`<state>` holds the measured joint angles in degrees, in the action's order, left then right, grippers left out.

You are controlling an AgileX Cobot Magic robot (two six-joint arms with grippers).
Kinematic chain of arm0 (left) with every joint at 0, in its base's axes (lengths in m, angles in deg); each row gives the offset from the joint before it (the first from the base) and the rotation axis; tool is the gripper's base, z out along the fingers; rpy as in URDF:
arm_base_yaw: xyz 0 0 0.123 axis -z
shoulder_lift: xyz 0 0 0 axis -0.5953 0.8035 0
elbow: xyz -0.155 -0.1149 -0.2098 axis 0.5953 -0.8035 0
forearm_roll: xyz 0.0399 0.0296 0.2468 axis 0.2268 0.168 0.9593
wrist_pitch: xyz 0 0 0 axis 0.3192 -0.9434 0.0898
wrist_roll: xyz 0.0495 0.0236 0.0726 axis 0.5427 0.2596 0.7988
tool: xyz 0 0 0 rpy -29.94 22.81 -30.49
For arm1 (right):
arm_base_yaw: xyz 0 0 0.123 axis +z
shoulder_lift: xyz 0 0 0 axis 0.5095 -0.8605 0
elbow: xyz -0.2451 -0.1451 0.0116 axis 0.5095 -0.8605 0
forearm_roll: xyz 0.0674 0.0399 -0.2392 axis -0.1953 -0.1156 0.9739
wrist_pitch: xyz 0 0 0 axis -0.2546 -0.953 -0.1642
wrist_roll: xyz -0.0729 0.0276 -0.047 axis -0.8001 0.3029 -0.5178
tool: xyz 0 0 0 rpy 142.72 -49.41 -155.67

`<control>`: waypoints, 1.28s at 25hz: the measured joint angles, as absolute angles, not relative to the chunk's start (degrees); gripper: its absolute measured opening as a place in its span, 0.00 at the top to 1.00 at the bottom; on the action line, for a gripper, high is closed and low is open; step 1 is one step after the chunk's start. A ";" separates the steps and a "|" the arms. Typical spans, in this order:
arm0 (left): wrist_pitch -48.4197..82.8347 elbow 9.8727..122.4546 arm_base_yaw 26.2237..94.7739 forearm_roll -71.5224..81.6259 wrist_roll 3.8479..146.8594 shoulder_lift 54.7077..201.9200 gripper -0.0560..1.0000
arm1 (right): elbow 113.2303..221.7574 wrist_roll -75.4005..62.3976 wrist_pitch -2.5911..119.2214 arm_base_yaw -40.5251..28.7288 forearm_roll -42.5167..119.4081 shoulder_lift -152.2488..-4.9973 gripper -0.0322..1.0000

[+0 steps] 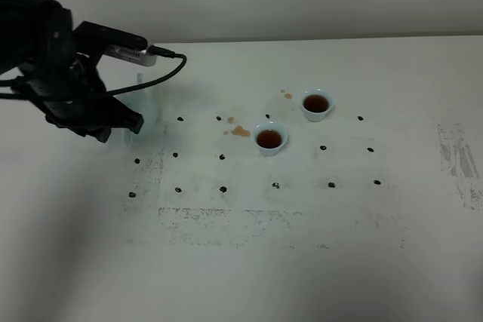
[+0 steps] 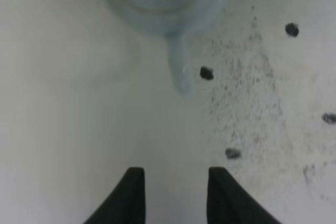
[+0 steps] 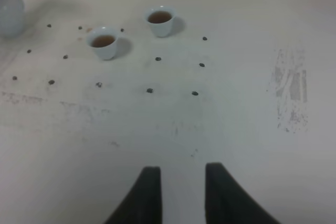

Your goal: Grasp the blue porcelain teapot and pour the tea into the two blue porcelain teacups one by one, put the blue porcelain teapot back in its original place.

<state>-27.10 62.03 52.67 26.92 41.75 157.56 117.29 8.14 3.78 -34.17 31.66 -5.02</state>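
Nearest us, the left claw [image 2: 173, 195] is hanging with its jaws parted and empty above the bench [image 2: 79, 129], clear of the teapot [image 2: 168, 3], which is sitting just ahead, handle towards us. Further out, both teacups [image 1: 269, 139] [image 1: 316, 104] are holding tea beside small spills. We are risking a knock to the handle if the arm swings low. The right claw [image 3: 181, 195] is partly open and empty. The arm is hiding most of the teapot overhead.

The white table [image 1: 317, 277] (scuffed grey in patches and dotted with small black marks) carries the blue porcelain teapot [image 1: 145, 111] towards its left edge. Two blue porcelain teacups [image 1: 269, 139] [image 1: 316, 104], both holding brown tea, stand near the middle, with brown spills [image 1: 240, 131] beside them.
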 joint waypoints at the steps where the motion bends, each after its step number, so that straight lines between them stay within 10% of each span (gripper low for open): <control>1: -26.24 59.30 52.06 26.92 41.89 154.87 0.65 | 117.29 8.14 3.78 -34.17 31.66 -5.02 0.74; 16: -27.56 29.28 31.46 29.53 42.50 95.17 0.65 | 117.29 8.14 3.78 -34.17 31.66 -5.02 0.74; 32: -41.42 14.95 30.33 15.32 47.59 69.72 0.65 | 117.29 8.14 3.78 -34.17 31.66 -5.02 0.74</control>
<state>-41.42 14.95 30.33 15.32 47.59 69.72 117.29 8.14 3.78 -34.17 31.66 -5.02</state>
